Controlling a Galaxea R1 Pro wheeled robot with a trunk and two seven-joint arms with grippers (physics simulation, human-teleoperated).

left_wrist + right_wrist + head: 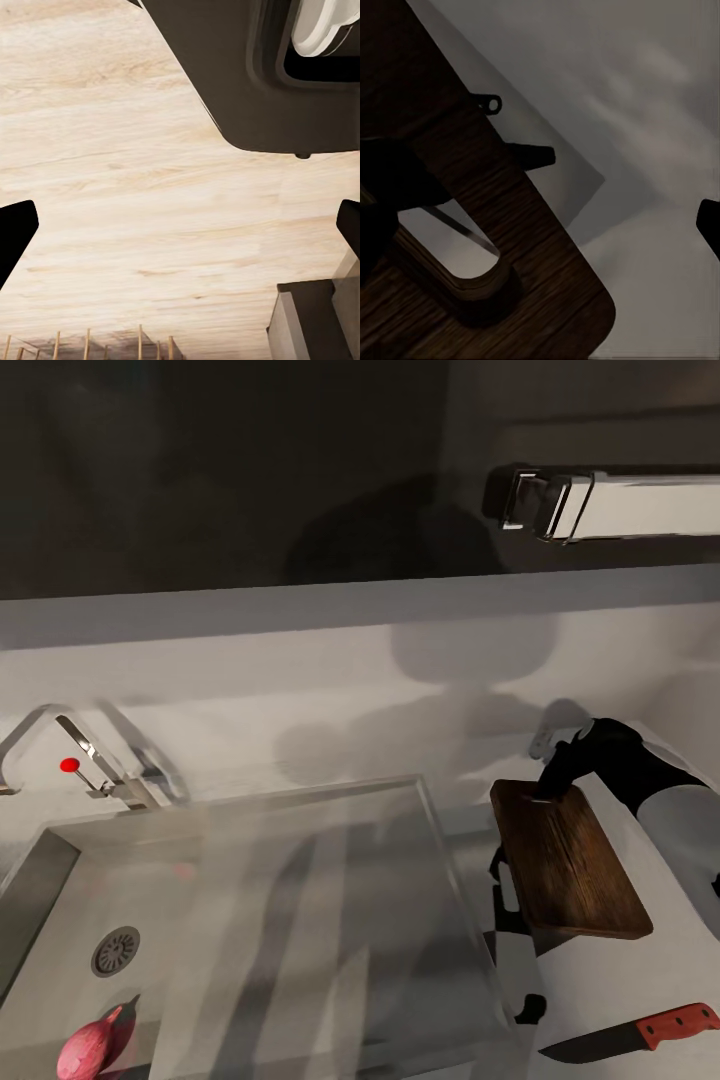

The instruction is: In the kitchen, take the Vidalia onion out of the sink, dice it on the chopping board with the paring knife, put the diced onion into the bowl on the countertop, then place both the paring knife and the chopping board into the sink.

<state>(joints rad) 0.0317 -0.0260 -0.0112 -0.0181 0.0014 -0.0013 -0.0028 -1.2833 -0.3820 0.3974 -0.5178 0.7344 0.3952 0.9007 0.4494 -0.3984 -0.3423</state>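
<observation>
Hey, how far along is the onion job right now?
Nothing looks done yet. The onion lies whole in the sink, and the knife lies on the countertop. In hand: the right gripper, open, is at the far end of the board, by its slot handle. Left: fetching the onion, dicing it, filling the bowl, then putting the knife and board into the sink.
</observation>
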